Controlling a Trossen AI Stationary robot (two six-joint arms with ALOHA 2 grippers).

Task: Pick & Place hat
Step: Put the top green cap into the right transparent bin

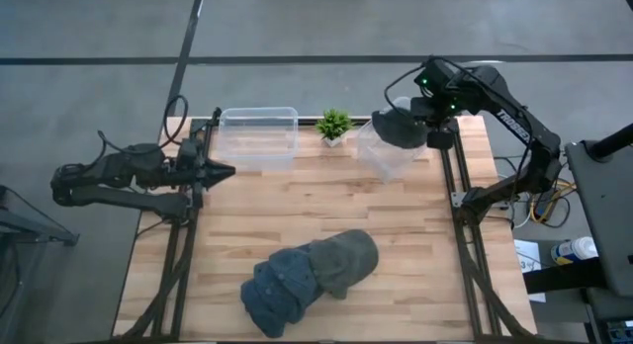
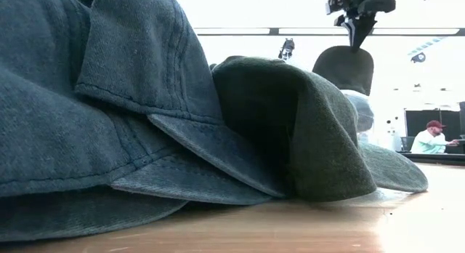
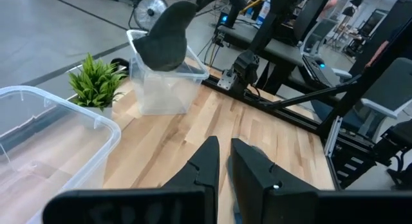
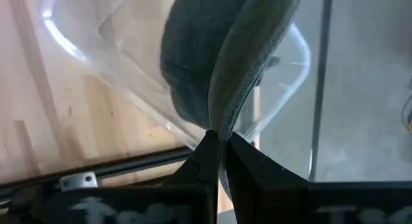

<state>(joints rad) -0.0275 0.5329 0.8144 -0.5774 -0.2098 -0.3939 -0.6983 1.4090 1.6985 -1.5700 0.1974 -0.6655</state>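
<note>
Piled hats (image 1: 309, 276) lie at the near side of the wooden table (image 1: 415, 245). Some are blue and one is green, and they touch and lean on each other. From the low view they fill most of the picture, with a blue brim over another blue one.

Farther back on the left, the left gripper (image 1: 220, 171) waits at the table's left edge. Its two dark fingers (image 3: 205, 165) sit close together with only a thin gap, and they hold nothing.

Behind it stands a clear plastic bin (image 1: 259, 136). Just beside that bin is a small green plant (image 1: 333, 126) in a white pot. On the other side of the plant is a second clear bin (image 1: 384, 156), near the far right corner.

Over that second bin hangs a dark hat (image 1: 400, 129). The right gripper (image 4: 219, 141) has its fingers pinched tight on the hat's edge, and the hat dangles down from them above the open bin.

White writing runs along the right arm (image 1: 514, 122) and reads "TROSSEN".

Far off in the room, a person in a red cap (image 2: 434, 124) sits at a desk.
</note>
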